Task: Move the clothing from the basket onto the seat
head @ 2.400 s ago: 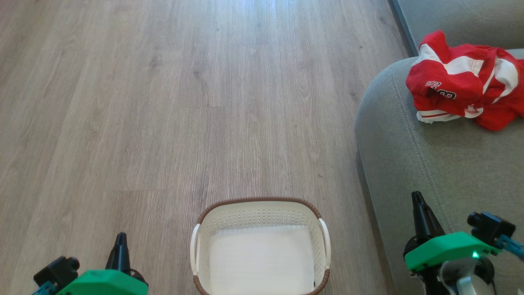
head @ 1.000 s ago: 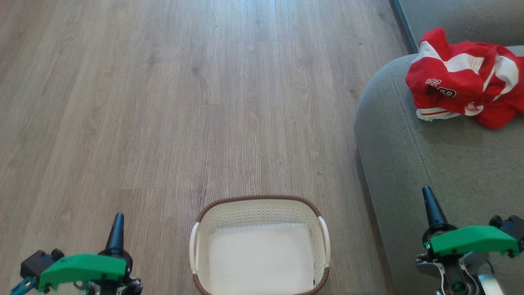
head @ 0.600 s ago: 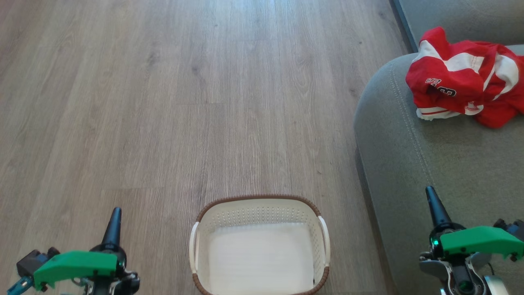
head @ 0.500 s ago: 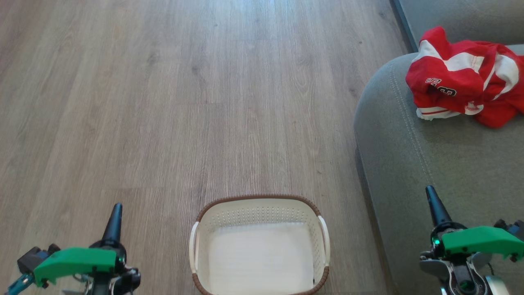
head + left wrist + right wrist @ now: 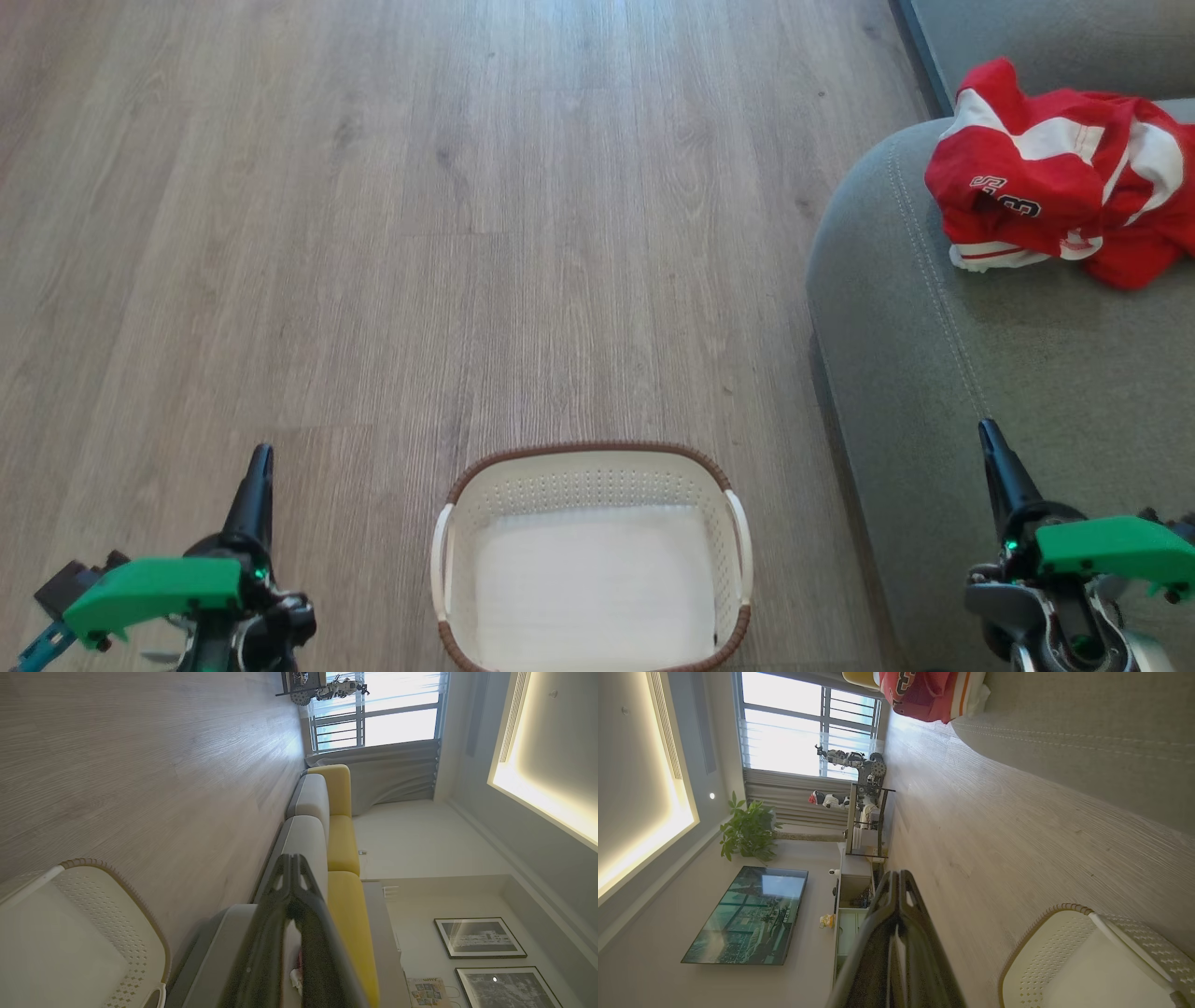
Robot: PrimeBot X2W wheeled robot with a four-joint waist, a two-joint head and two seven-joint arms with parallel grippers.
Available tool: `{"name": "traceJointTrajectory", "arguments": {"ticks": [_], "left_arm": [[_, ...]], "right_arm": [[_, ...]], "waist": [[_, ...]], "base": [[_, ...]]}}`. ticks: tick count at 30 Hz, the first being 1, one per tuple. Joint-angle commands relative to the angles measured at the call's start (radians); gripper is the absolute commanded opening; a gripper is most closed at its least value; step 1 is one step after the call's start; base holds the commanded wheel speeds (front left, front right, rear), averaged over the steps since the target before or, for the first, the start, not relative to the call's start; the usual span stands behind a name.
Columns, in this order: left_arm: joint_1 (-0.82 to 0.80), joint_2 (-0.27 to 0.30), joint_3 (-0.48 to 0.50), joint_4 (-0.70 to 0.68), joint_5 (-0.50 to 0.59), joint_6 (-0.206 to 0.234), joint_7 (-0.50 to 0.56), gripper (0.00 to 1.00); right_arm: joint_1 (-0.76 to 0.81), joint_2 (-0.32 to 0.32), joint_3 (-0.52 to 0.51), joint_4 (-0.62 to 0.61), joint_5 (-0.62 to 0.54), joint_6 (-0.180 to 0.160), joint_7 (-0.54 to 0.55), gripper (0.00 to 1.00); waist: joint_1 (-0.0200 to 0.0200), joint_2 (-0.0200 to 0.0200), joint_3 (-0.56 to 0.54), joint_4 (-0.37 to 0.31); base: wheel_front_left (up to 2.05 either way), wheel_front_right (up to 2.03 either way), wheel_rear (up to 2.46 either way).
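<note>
— Where's the clothing (image 5: 1055,177)?
— Upper right, heaped on the seat (image 5: 980,373); the basket (image 5: 593,455) sits bottom centre on the floor (image 5: 467,233).
— The claws?
— Lower left, the left claw (image 5: 262,452); lower right, the right claw (image 5: 985,429); both pinched tight together, gripping nothing.

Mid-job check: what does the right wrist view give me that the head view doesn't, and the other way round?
The right wrist view adds the room beyond: a wall television, a potted plant, a bright window and a rack with models on it. The head view adds the left hand, shut, over the wooden floor, and a top-down look into the basket, with nothing red inside. Both share the red clothing heaped on the grey seat, the basket, the wooden floor and the shut right hand.
</note>
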Motion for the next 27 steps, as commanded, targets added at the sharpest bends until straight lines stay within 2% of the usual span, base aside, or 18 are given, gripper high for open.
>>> {"name": "traceJointTrajectory", "arguments": {"ticks": [1, 12, 27], "left_arm": [[-0.066, 0.004, 0.041, -0.027, -0.02, -0.013, 0.008, 0.0], [-0.089, -0.007, 0.068, -0.024, -0.129, -0.041, 0.041, 0.0], [-0.089, -0.007, 0.068, -0.024, -0.129, -0.041, 0.041, 0.0]], "right_arm": [[-0.065, -0.002, 0.015, -0.04, 0.026, 0.0, 0.009, 0.0], [-0.071, -0.001, 0.001, -0.043, 0.162, 0.0, 0.043, 0.0], [-0.071, -0.001, 0.001, -0.043, 0.162, 0.0, 0.043, 0.0]], "waist": [[0.0, 0.0, 0.0, 0.0], [0.0, 0.0, 0.003, -0.001], [0.0, 0.0, 0.003, -0.001]], "base": [[0.0, 0.0, 0.0], [0.0, 0.0, 0.0], [0.0, 0.0, 0.0]]}}
